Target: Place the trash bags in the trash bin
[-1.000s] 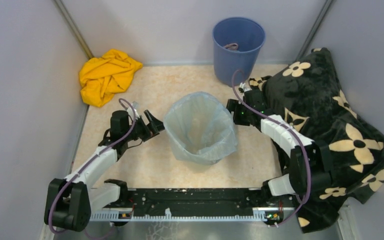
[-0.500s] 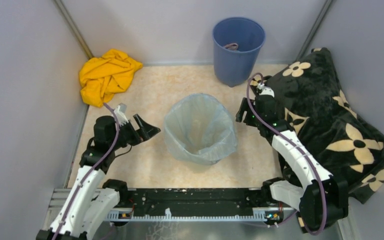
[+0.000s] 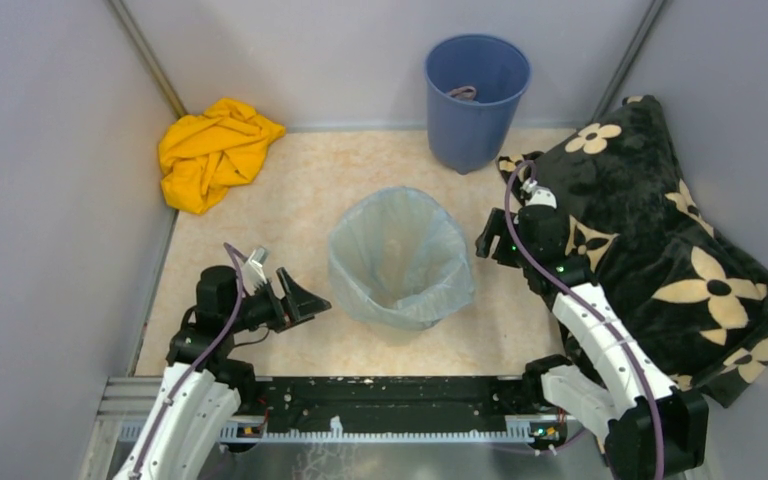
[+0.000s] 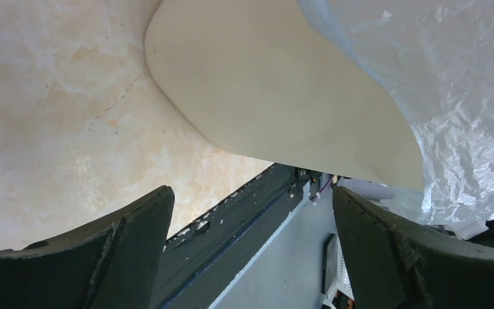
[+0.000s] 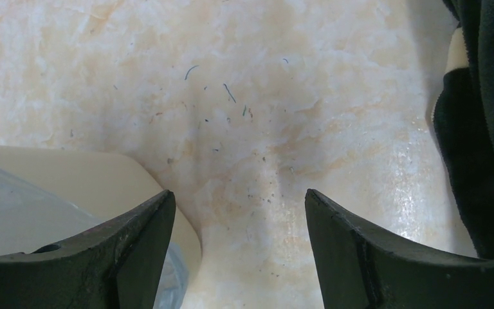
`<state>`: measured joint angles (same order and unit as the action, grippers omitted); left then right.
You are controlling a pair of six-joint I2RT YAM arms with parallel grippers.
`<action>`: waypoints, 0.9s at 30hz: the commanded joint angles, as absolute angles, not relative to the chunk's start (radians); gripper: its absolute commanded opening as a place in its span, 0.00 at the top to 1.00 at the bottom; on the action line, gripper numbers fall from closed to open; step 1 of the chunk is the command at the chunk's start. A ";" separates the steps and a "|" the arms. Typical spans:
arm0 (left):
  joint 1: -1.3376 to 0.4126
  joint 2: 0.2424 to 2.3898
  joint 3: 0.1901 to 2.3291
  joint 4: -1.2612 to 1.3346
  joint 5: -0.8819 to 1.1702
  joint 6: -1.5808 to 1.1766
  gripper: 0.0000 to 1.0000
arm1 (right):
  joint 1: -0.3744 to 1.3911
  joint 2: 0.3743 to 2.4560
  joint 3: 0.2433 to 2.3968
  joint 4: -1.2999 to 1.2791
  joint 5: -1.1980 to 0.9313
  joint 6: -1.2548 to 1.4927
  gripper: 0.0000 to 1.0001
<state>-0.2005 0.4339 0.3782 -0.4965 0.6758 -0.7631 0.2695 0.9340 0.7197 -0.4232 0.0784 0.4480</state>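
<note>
Pale-blue trash bag inside upright cream bin

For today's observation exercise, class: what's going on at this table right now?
A pale-blue trash bag lines the cream trash bin at mid-table, its edge draped over the rim. The left arm and right arm sit on either side of the bin, clear of it, jaws open and empty. Nothing is being handled.

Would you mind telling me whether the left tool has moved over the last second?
Yes. The left tool has drawn back toward the base rail, away from the yellow cloth.
</note>
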 commanded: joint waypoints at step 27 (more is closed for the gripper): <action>-0.555 0.906 0.347 0.072 0.420 -0.905 0.01 | 0.320 0.880 0.652 -0.378 -0.131 0.514 0.27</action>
